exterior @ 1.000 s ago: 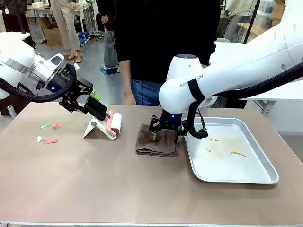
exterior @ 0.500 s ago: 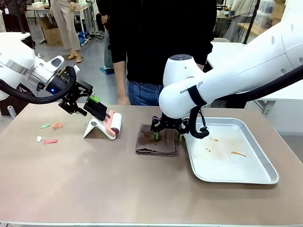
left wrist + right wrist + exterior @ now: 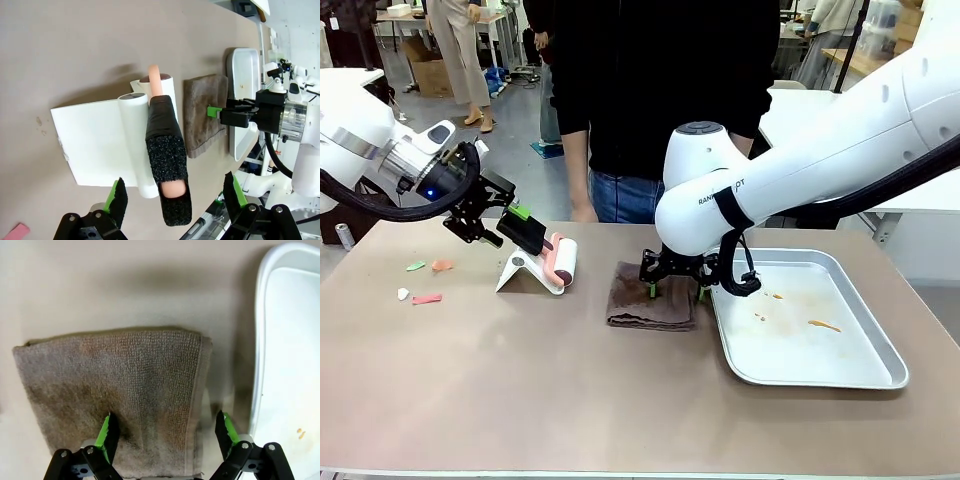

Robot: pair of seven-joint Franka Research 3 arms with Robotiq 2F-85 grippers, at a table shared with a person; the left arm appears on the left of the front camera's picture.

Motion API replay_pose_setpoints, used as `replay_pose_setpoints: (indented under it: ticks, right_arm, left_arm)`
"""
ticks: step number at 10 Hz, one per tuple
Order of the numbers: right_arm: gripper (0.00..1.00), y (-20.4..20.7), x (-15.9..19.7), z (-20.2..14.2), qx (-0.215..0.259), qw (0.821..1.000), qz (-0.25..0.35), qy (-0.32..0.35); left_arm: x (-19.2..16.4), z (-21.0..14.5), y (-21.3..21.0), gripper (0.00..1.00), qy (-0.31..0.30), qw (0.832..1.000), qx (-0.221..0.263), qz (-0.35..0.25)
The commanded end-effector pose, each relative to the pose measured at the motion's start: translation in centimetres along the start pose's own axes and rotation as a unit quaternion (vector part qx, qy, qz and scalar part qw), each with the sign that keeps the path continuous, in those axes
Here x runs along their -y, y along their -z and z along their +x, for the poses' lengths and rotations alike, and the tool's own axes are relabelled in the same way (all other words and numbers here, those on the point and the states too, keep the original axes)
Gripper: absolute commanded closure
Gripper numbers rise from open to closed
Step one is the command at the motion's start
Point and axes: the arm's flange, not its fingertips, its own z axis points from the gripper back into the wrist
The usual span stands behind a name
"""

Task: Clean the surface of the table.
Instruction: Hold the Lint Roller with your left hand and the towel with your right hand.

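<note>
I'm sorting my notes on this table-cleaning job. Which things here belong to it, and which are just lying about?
Belongs to the job:
- table
- coloured scraps on it
- lint roller
- brown towel

Probably just lying about:
- stained metal tray
- cardboard box on the floor behind

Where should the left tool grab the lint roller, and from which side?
Grip the lint roller by its black foam-wrapped handle, not the roll. The handle slopes up off the white stand toward the left tool, whose open fingers flank it, so probably come in along it from the free end and close across its width.
</note>
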Motion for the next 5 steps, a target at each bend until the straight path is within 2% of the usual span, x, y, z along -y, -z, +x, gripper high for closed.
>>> replay_pose_setpoints:
  ticks: [1,5]
  right_arm:
    - [0.00,0.21,-0.71,0.19,0.013,1.000,0.000,0.012]
    - [0.00,0.35,-0.63,0.20,0.007,1.000,0.008,0.011]
  left_arm:
    - [-0.21,-0.04,-0.23,0.00,0.013,1.000,-0.006,-0.001]
    - [-0.13,-0.02,-0.22,0.00,0.015,1.000,-0.007,-0.004]
